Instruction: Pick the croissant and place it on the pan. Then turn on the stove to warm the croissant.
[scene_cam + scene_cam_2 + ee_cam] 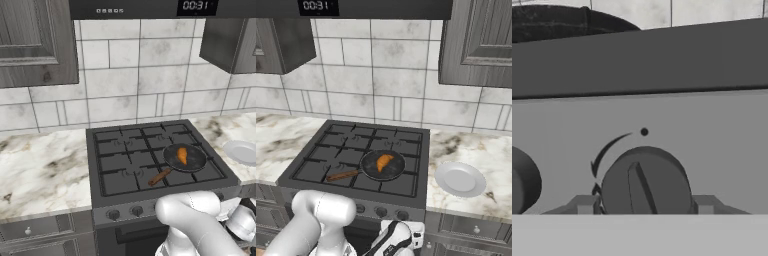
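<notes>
The orange-brown croissant (183, 155) (384, 162) lies inside the black pan (196, 163) (396, 171), which sits on the front right burner of the dark grey stove (125, 160) (346, 150). The pan's wooden handle points toward the front left. In the hand view my gripper (646, 205) is at the stove's front panel, its fingertips (584, 205) pressed against both sides of a round knob (646, 182). The knob's ridge stands slightly off upright, under a curved arrow and a dot. No flame shows at the burner.
A white plate (242, 151) (460, 179) rests on the marble counter right of the stove. Another knob (522, 187) sits just left of the gripped one. Wall cabinets hang at both sides and a microwave hangs above the range.
</notes>
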You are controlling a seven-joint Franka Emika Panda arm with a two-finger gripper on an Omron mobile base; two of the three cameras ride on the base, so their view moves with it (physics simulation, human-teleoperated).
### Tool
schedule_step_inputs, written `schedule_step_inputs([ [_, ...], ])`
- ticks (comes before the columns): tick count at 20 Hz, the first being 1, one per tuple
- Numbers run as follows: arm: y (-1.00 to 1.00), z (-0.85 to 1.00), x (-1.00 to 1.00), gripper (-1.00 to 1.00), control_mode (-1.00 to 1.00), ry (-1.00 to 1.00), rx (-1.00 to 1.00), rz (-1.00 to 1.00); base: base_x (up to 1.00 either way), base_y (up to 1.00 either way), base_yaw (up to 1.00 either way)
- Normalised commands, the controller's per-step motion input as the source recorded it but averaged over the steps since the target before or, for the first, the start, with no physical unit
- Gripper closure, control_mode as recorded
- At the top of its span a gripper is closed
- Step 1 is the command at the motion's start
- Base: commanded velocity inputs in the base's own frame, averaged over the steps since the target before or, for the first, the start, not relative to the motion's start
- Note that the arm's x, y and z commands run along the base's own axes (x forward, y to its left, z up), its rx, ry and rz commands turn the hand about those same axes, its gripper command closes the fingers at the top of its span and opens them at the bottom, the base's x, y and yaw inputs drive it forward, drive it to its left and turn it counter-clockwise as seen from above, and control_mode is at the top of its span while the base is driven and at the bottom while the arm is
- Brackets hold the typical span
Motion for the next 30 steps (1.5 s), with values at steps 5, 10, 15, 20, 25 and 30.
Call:
schedule_step_inputs([
  [5, -0.02, 0.18, 0.08, 1.00, -1.00, 0.10, 0.00, 0.15, 0.00, 0.00, 0.00],
  [10, -0.09, 0.19, 0.09, 1.00, -1.00, 0.10, 0.00, 0.19, 0.00, 0.00, 0.00],
  [15, -0.02, 0.17, 0.01, 1.00, -1.00, 0.01, -0.02, 0.23, 0.00, 0.00, 0.00],
  [20, 0.00, 0.16, 0.00, 1.00, -1.00, -0.01, -0.04, 0.25, 0.00, 0.00, 0.00],
  [25, -0.01, 0.31, 0.00, 1.00, -1.00, 0.00, -0.02, 0.22, 0.00, 0.00, 0.00],
  [30, -0.01, 0.37, 0.00, 1.00, -1.00, 0.00, 0.00, 0.19, 0.00, 0.00, 0.00],
])
